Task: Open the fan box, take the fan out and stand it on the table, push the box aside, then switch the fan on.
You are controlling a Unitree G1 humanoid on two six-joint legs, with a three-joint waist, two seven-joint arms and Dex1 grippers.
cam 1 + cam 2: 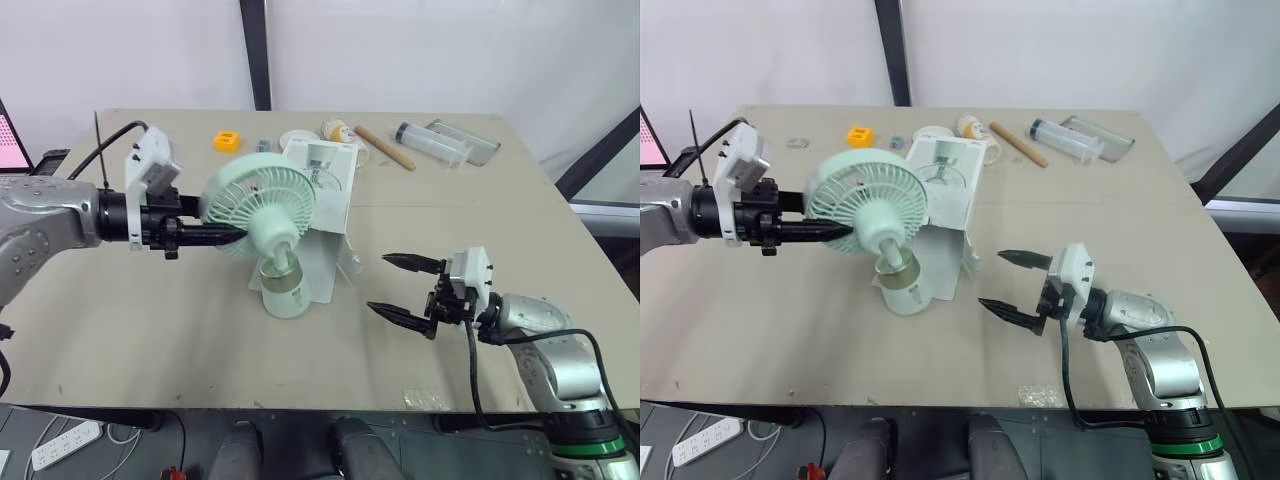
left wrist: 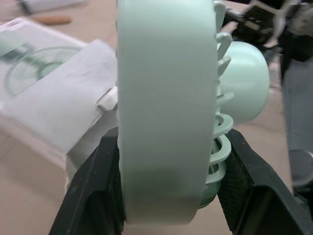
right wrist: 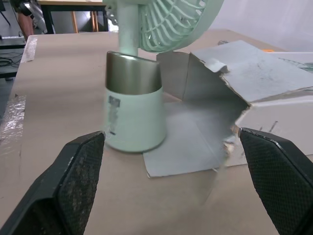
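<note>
The fan box (image 1: pixel 325 185) lies open near the middle of the table (image 1: pixel 150 340), printed side up. Its torn flap (image 1: pixel 325 265) is spread towards the table's front edge.

The mint fan (image 1: pixel 258 200) is out of the box and stands just in front of its left corner. The fan's base (image 1: pixel 283 290) is down on the table top, touching the edge of that flap. The left gripper (image 2: pixel 170 147) reaches in from the box's left, its jaws clamped on the rim of the fan's head, one black finger (image 2: pixel 93 196) on each face. The right gripper (image 1: pixel 378 283) hangs low in front of the box and to its right, just clear of the flap. Its jaws are spread wide with nothing between them, and they point at the fan's base.

Behind the box, near the table's far edge, sits a row of small things. A yellow block (image 1: pixel 228 141) is behind the box's left corner and a white round thing (image 1: pixel 297 139) is directly behind the box. A small jar (image 1: pixel 340 131) and a wooden stick (image 1: pixel 383 147) are behind the right corner. Further right lie a clear tube (image 1: pixel 432 142) and a clear case (image 1: pixel 465 140).

To the box's right the table is bare as far as its right edge. In front of the box and to its left, bare top runs to the front edge, crossed by the left arm above it.
</note>
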